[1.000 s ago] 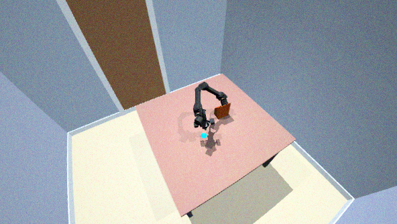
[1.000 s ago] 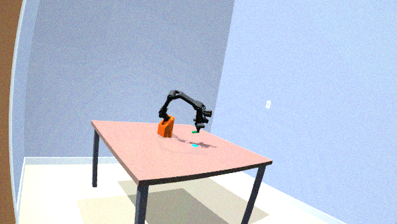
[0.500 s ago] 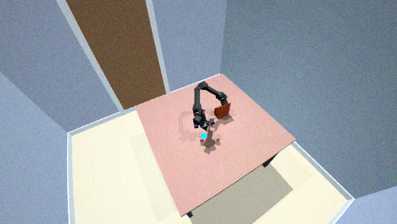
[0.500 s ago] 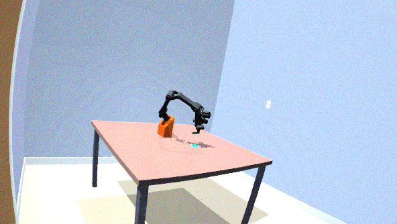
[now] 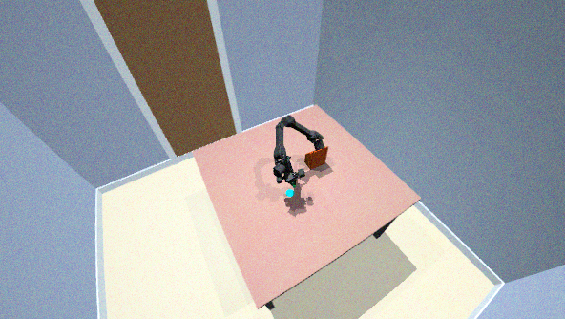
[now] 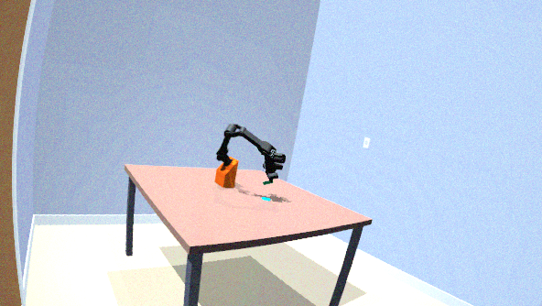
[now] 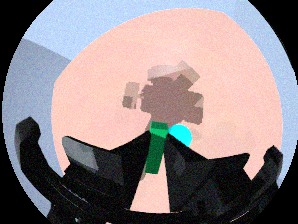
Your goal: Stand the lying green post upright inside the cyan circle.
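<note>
Green post (image 5: 294, 184) (image 6: 267, 182) (image 7: 156, 150) up in the air, clamped in the gripper (image 5: 294, 180) (image 6: 269, 181) (image 7: 157, 135)
Cyan circle (image 5: 289, 193) (image 6: 265, 199) (image 7: 180, 136) lies inward from the tabletop's edges

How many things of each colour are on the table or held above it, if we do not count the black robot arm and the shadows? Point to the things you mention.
Green: 1, the post (image 6: 267, 182) (image 7: 157, 150)
Cyan: 1, the circle (image 5: 290, 193) (image 6: 266, 199) (image 7: 181, 136)
Orange: 1, the arm's base (image 5: 317, 159) (image 6: 227, 176)
Total: 3
</note>
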`<move>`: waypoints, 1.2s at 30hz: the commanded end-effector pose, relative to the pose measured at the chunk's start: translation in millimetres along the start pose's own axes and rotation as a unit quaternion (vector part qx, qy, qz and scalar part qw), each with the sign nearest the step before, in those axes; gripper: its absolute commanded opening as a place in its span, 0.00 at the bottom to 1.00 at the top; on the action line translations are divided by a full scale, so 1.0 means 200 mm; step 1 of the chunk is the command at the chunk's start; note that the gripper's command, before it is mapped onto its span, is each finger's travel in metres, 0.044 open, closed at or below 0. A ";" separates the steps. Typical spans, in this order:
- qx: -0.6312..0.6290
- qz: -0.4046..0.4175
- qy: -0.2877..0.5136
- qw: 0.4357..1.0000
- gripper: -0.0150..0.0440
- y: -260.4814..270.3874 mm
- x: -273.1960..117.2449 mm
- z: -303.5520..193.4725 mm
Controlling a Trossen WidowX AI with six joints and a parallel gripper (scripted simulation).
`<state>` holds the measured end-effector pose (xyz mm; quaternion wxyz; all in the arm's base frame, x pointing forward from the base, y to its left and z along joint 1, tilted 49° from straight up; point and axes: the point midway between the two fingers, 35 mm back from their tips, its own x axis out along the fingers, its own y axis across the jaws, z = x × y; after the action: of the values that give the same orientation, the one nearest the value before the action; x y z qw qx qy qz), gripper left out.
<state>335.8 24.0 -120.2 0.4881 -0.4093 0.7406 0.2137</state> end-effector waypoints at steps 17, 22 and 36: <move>-0.004 0.029 -0.067 0.997 0.29 0.01 0.04 0.00; -0.005 0.034 -0.084 0.996 0.29 0.01 0.04 0.00; -0.008 0.045 -0.135 0.990 0.29 0.00 0.05 0.00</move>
<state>334.0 20.3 -129.1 0.5652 -0.3507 0.6887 0.2885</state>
